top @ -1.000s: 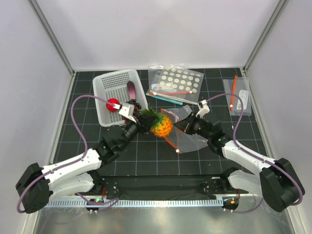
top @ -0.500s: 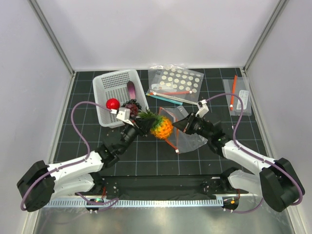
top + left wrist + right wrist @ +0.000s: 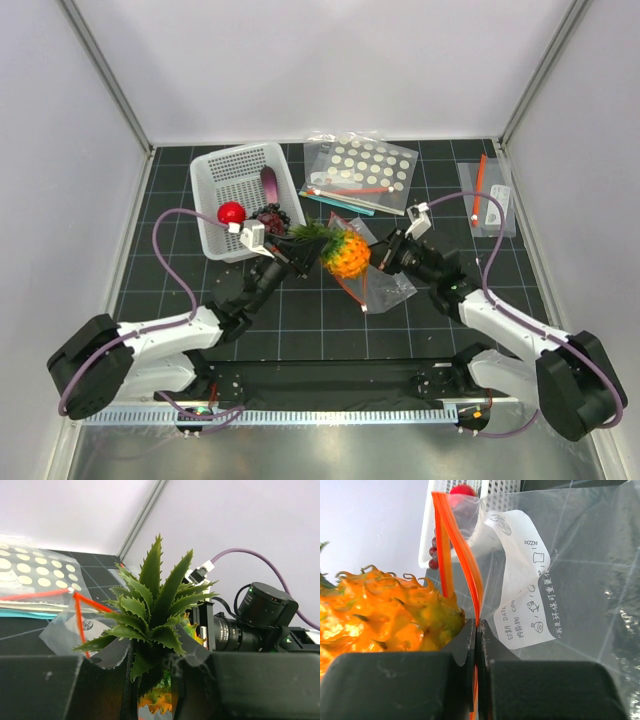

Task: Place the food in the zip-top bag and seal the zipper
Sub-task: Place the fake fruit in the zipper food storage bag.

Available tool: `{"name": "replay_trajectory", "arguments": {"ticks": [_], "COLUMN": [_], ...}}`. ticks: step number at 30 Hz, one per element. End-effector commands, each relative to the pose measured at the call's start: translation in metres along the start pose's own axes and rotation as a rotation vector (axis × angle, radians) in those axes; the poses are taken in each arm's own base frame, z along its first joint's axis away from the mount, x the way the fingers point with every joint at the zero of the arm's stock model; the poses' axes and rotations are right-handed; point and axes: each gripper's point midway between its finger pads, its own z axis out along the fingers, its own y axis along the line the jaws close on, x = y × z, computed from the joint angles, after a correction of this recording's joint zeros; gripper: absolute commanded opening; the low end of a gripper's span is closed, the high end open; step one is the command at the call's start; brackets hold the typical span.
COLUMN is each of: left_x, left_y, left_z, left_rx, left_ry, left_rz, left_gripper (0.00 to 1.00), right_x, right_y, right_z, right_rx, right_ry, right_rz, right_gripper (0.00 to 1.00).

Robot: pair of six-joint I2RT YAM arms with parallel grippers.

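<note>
Gripping the pineapple [image 3: 347,254] by its green leaves, the left gripper [image 3: 292,250] is partly closed and holds the fruit at the bag mouth, frame centre; right gripper [image 3: 382,258] pinched fully shut on one zipper [image 3: 446,550] lip, likely to keep the zip-top bag [image 3: 388,288] open; apple [image 3: 231,212] and grape bunch [image 3: 270,216] sit in the basket [image 3: 222,170], upper left.
</note>
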Motion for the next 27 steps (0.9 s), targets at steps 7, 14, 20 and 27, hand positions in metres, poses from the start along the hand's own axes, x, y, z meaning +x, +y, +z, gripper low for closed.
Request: {"name": "replay_trajectory", "arguments": {"ticks": [7,14,20,27], "left_x": [0.003,0.024,0.055,0.075], "left_y": [-0.003,0.017,0.031,0.035], "left_z": [0.003,-0.001,0.005,0.016], "left_rx": [0.047,-0.015,-0.053,-0.052], "left_ry": [-0.046,0.002,0.079,0.131], "left_rz": [-0.006,0.008,0.006,0.016], "left_gripper": [0.01,0.01,0.0,0.0], "right_x": [-0.028,-0.039,-0.044,-0.044], "right_y": [0.039,0.033,0.032,0.029], "right_z": [-0.018,-0.023,-0.023,-0.024], "right_rx": [-0.152,-0.163,-0.172,-0.156], "right_ry": [-0.089,-0.113,-0.12,-0.119], "right_rz": [0.033,0.071,0.089,0.071], "right_gripper": [0.01,0.01,0.01,0.01]}}
